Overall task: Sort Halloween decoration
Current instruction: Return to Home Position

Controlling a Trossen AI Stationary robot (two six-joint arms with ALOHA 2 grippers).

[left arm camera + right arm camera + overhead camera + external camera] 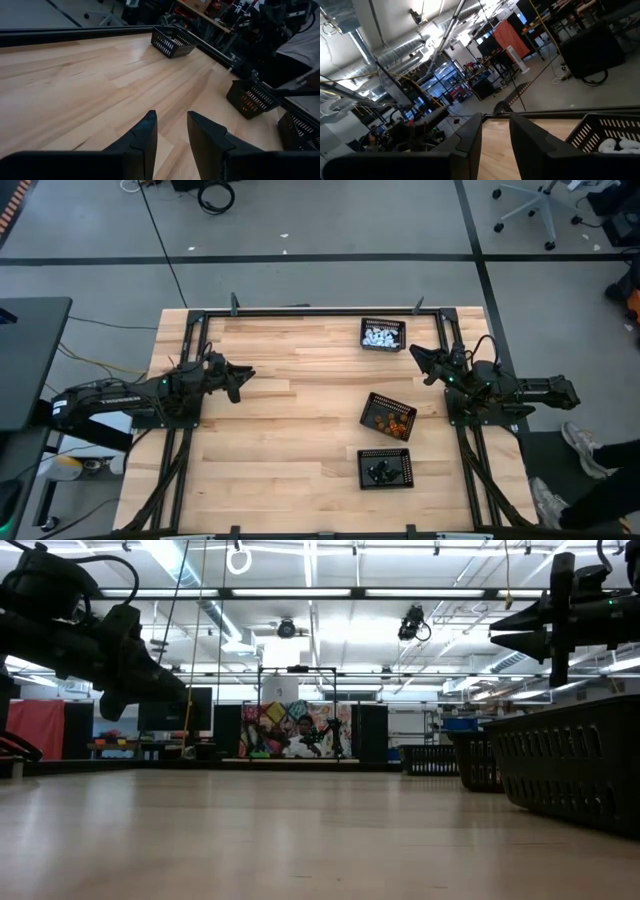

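Pale wood tabletop (300, 840) — seemingly workshop (300, 660) beyond

Three black mesh trays (363, 334) on wooden table (290, 430), office chair (525, 205) beyond

In the mesh trays (385, 452), white figures (381, 336), orange figures (388, 419) and black figures (381, 471), single shapes too small to tell.

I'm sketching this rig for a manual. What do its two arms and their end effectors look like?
The left arm and right arm are black, jointed links; the left bears white lettering, and each shows a small green light near its wrist. The left end effector and right end effector each have two dark, wedge-shaped fingers.
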